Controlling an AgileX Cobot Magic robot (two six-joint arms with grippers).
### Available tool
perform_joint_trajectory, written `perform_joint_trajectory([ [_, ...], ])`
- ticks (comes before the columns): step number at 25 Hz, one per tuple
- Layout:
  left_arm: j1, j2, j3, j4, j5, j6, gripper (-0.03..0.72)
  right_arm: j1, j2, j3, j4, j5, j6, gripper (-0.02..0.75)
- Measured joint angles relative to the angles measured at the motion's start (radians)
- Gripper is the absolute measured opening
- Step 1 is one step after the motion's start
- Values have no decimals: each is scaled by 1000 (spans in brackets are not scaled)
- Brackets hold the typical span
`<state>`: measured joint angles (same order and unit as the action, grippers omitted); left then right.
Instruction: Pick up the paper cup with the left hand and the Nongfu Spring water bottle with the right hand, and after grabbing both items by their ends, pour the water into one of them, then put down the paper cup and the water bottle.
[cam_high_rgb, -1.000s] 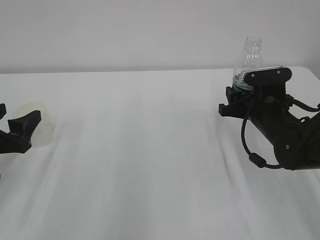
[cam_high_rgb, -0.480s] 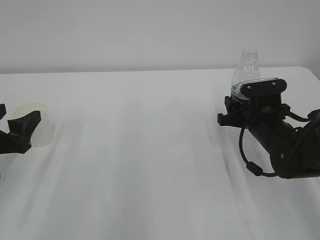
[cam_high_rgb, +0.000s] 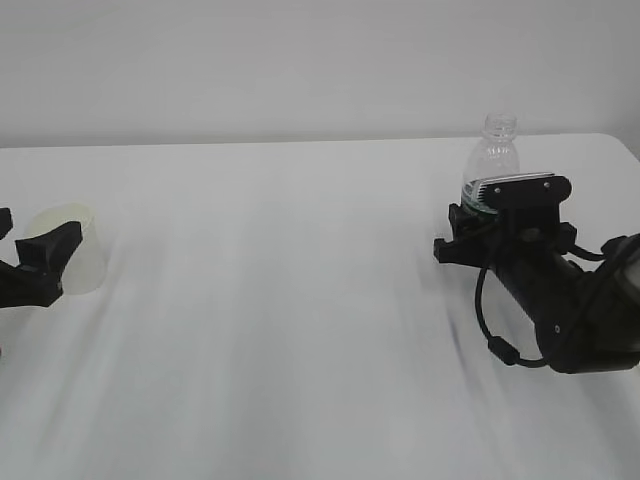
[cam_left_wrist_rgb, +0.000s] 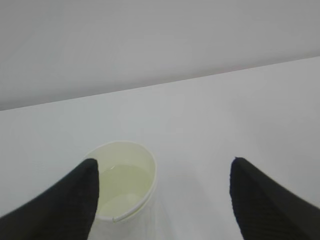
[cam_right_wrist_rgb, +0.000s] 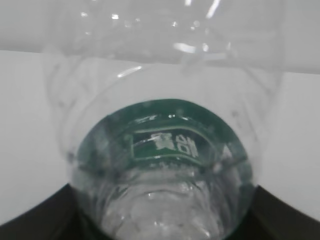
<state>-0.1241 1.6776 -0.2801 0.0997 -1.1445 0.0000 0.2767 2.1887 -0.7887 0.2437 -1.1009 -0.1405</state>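
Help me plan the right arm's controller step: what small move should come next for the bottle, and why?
Probably lower the Nongfu Spring water bottle onto the table, then open the right hand. The bottle stands upright in its grip, and the paper cup already holds water, with the left hand open and back from it.

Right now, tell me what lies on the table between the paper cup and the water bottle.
Nothing: in the exterior view, only bare white table stretches from the paper cup at the left to the water bottle at the right.
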Motion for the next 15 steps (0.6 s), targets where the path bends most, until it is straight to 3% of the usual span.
perform_joint_trajectory([
  [15, 0, 0, 0, 0, 0, -5, 587, 0, 12, 0, -4, -18, 4, 456],
])
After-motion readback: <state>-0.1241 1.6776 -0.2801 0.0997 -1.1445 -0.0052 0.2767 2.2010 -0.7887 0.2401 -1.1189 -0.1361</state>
